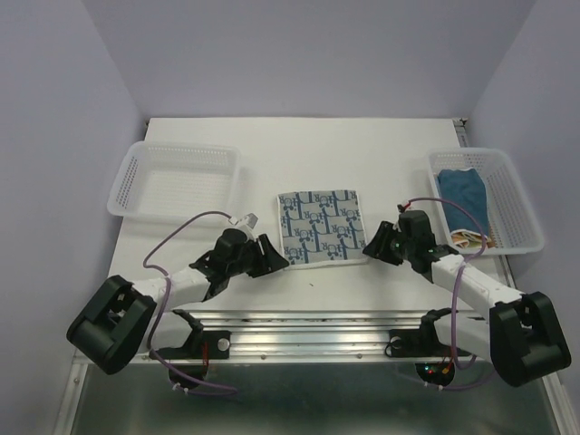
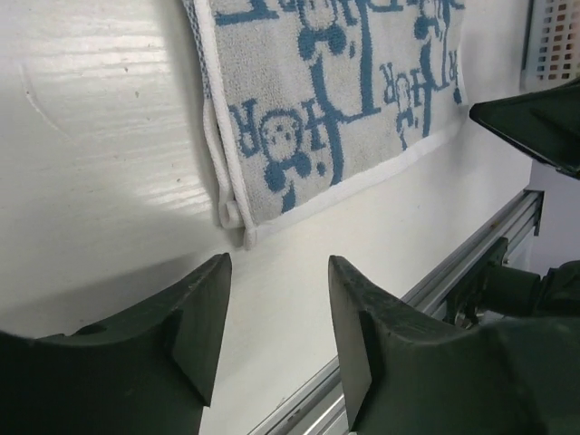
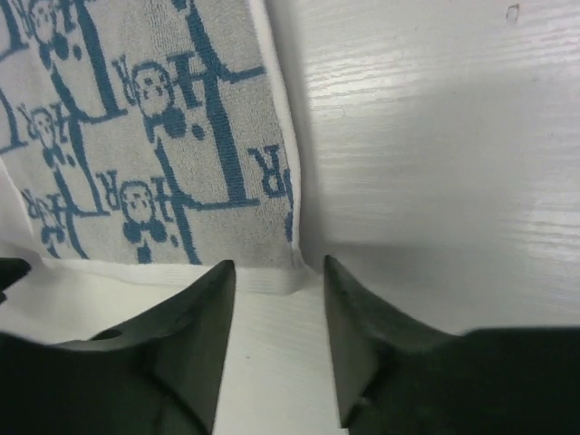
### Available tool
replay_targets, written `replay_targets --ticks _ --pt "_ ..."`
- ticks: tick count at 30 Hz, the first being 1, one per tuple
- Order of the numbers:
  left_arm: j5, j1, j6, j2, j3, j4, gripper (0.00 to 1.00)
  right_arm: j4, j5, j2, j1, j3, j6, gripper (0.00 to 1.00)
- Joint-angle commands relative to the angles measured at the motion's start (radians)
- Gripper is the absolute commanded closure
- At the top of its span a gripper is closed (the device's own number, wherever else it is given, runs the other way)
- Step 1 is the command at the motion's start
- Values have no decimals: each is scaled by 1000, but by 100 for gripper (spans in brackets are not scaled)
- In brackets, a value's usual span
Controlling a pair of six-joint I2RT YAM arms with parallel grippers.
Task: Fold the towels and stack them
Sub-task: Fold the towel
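Note:
A white towel with a blue pattern (image 1: 319, 227) lies flat and folded on the table centre; it also shows in the left wrist view (image 2: 326, 100) and the right wrist view (image 3: 154, 136). My left gripper (image 1: 274, 256) is open and empty just short of the towel's near left corner (image 2: 243, 227). My right gripper (image 1: 370, 243) is open and empty just short of the near right corner (image 3: 292, 276). A dark blue towel (image 1: 464, 195) and a bit of orange and white cloth (image 1: 468, 239) lie in the right basket.
An empty white perforated basket (image 1: 136, 177) stands at the far left. A second white basket (image 1: 521, 204) stands at the far right. An aluminium rail (image 1: 299, 322) runs along the near table edge behind both arms.

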Motion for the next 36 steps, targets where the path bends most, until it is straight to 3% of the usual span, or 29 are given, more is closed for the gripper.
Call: replay_targets --ticks 1,2,3,4,10,15,22,25,28,36 --pt "15 -2 15 -94 -15 -59 28 -18 -12 -31 -5 -10 -30 39" --pt "9 -2 21 -111 -10 -75 21 -22 -12 -36 -5 -7 -35 29" --pt "-4 -2 25 -124 -4 -114 16 -23 -12 -41 -5 7 -38 0" --pt "-34 -2 36 -145 17 -136 12 -25 -21 -45 -7 17 -46 0" --pt "-222 0 75 -90 187 -260 8 12 68 -32 -5 148 -35 0" --pt "-234 76 148 71 335 -270 8 115 143 74 -5 243 -81 0" --pt "-128 162 240 370 578 -264 25 84 214 379 -8 485 -171 0" --pt "-119 178 271 465 665 -276 28 103 211 488 -16 563 -202 0" --pt "-126 193 289 542 735 -299 30 89 203 559 -27 646 -219 5" --pt "-143 224 312 691 875 -337 51 78 168 729 -60 755 -234 21"
